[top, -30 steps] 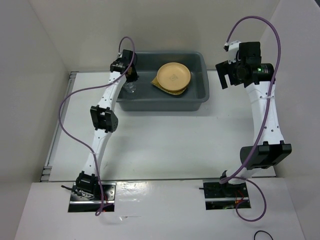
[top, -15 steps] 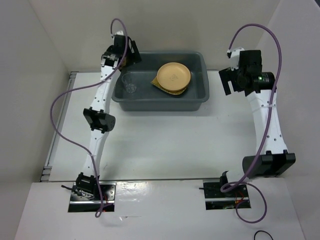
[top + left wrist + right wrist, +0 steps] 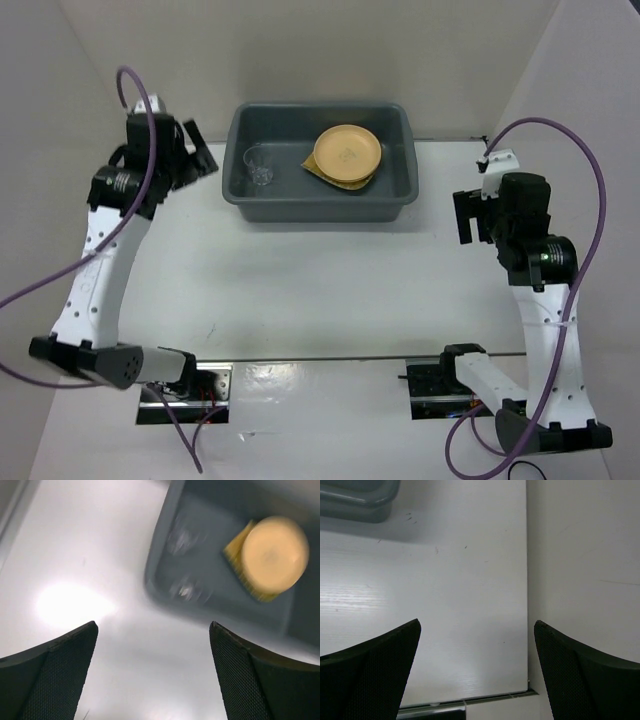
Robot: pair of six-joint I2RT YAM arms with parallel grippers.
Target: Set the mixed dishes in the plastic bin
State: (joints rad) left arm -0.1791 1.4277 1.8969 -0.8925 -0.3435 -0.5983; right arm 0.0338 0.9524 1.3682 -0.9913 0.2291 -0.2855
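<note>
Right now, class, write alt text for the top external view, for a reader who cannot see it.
A dark grey plastic bin on a white table holds a yellow-orange plate atop a bamboo tray, with a clear cup left of them. The left hand and right hand hover open and empty either side of it.

Overhead and left-wrist views share the bin.

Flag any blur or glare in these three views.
Left wrist: motion-blurred, bin and plate smeared, a glare patch on the table. Right wrist: sharp, only a faint sheen. Top external: sharp, evenly lit, soft shadows.
</note>
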